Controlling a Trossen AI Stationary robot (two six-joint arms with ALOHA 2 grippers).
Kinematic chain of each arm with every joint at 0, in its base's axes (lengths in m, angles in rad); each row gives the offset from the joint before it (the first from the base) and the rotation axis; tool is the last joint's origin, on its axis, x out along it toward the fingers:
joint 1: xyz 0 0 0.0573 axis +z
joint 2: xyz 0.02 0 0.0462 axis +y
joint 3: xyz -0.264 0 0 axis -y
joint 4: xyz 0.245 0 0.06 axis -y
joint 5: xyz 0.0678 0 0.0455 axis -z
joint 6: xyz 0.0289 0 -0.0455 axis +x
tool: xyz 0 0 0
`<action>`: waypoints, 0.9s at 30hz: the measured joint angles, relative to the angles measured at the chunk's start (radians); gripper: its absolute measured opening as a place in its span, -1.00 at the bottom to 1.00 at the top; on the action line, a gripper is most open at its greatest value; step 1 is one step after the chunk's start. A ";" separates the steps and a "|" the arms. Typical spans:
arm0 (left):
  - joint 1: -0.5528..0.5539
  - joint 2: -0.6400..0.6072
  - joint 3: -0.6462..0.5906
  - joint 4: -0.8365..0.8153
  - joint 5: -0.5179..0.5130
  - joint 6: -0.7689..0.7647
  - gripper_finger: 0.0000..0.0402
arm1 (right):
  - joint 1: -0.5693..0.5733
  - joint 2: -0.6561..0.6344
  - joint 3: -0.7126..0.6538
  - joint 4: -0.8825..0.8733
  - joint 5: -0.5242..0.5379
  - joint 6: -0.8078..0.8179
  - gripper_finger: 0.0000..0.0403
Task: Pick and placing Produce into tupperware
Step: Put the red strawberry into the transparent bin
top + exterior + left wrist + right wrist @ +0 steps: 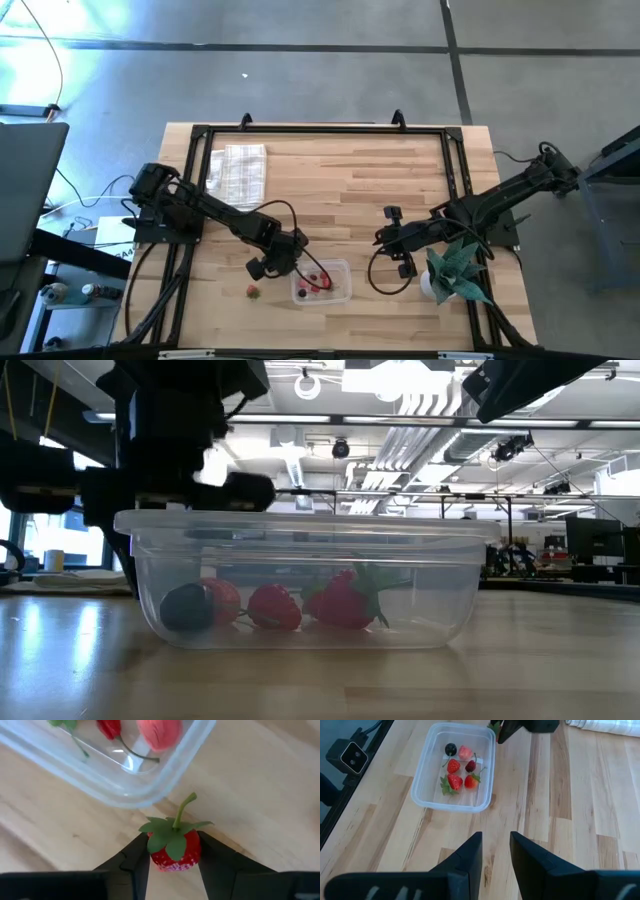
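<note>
My left gripper (174,840) (297,258) is shut on a red strawberry (176,851) with a green top, beside a corner of the clear tupperware (125,780) (322,283). Several pieces of produce (457,767) (280,605) lie on the tupperware's floor, mostly red and one dark. Another small berry (253,291) lies on the table left of the tupperware. My right gripper (496,845) (385,238) is open and waits over bare wood to the right of the tupperware. My left gripper pinches the strawberry by its red body (187,855) between the two fingers (137,852), one on each side. The fingers come from above, slanting down. The green top and stem (184,810) point out past the fingertips toward the tupperware. Whether the berry is clear of the table does not show.
A teal spiky potted plant (455,270) stands close beside my right arm near the table's right edge. A white checked folded cloth (238,170) lies at the far left. A black frame (330,130) runs around the table top. Bare wood lies between the two grippers.
</note>
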 joint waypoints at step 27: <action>0.000 -0.058 0.488 -0.183 -0.067 0.026 -0.38 | 0.000 0.000 0.001 0.000 0.000 0.000 -0.55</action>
